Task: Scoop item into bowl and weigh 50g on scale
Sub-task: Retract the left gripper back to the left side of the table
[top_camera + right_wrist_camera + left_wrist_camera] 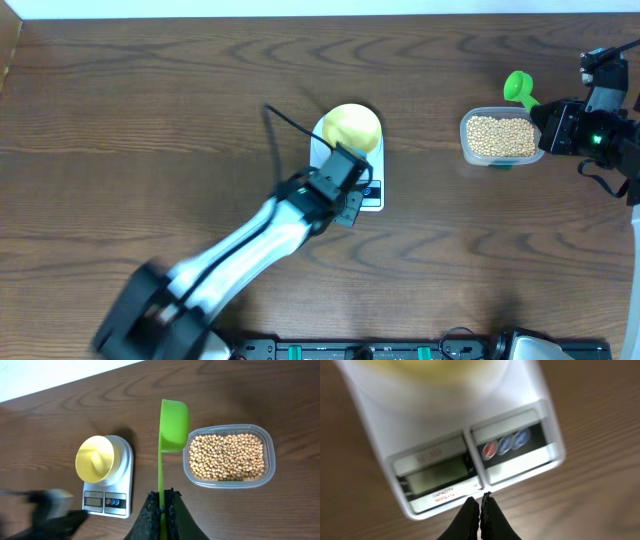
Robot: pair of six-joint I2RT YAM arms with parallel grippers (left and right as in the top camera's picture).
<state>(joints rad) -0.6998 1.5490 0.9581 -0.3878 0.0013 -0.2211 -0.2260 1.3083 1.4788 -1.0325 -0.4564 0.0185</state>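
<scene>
The bowl (95, 458) sits empty on the scale (126, 467) so beans (227, 455) can be weighed in place. The left gripper (480, 504), pinched shut on nothing, points at the scale's front while moving away. The right gripper (163, 494) clenches the scoop (174, 420) by its handle, cup beside the tub (271, 462) holding the beans.

Overhead top-down, L wrist tight on scale (445, 412), R wrist wider (scale shared)
</scene>
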